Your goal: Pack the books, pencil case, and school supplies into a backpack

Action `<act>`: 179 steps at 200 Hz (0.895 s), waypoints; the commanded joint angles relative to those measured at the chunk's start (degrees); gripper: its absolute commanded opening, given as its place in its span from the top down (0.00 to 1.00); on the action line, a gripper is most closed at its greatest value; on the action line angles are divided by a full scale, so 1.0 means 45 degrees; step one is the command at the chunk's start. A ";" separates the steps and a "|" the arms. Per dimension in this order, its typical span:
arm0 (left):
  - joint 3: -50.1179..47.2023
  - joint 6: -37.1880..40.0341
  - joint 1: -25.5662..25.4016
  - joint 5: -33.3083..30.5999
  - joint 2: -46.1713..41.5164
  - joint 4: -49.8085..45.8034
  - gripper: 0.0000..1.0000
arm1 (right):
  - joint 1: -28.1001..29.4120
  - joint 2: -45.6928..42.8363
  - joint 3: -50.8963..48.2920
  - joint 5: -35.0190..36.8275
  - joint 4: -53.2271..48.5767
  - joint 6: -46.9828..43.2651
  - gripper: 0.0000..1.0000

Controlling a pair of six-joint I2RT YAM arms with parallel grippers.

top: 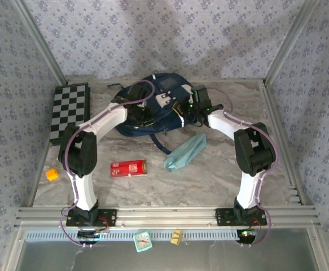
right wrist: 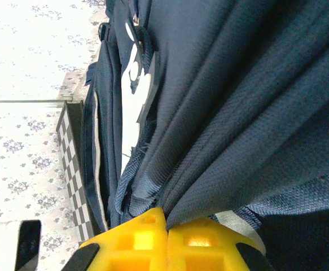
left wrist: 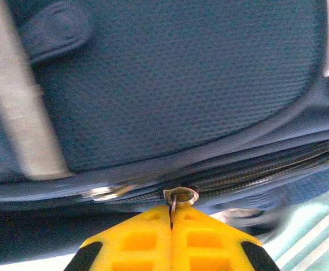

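1. The navy backpack (top: 153,107) is lying at the far middle of the desk (top: 220,180), between the two arms. A chequered board (top: 69,110) is lying to its left.
2. The left tool (left wrist: 171,217) is clenching the zipper pull (left wrist: 181,196). Its yellow pads are meeting on the thin metal tab, and the ring is standing just above the tips.
3. The right tool (right wrist: 165,223) is clenching a fold of fabric on the backpack's right side, and the cloth is fanning out taut from the pinch.
4. The zipper track (left wrist: 254,169) is running to the right of the pull with its teeth parted. The stretch to the left is blurred, so it is perhaps meshed there, though this cannot be confirmed.
5. The step in hand is judged to be unzipping the compartment, with the packing yet to begin.
   - The pull should be drawn along the line of the track and follow its curve, not lifted away from it, since a sideways tug is likely to jam the slider or slip the tab.
   - The right tool should be bracing the fabric against that draw, so that the bag is not sliding across the desk.
6. Three items are waiting on the desk:
   - the teal pencil case (top: 185,151), just in front of the backpack;
   - the red box (top: 128,167), nearer the left arm;
   - the orange block (top: 52,174), at the left edge and well apart from the rest.
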 commanded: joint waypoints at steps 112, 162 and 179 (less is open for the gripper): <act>-0.1610 0.1984 -0.0098 -0.1370 -0.1632 -0.1466 1.00 | -0.2302 0.2597 0.4060 -0.0770 -0.2172 -0.2609 1.00; -0.1320 0.1753 0.0541 -0.0609 -0.0264 -0.0753 1.00 | -0.1821 0.2455 0.4271 -0.1867 -0.3375 -0.3114 0.73; -0.1050 0.2017 0.0545 -0.0705 0.0175 -0.0750 1.00 | -0.1636 0.1848 0.3103 -0.2070 -0.2840 -0.2716 0.63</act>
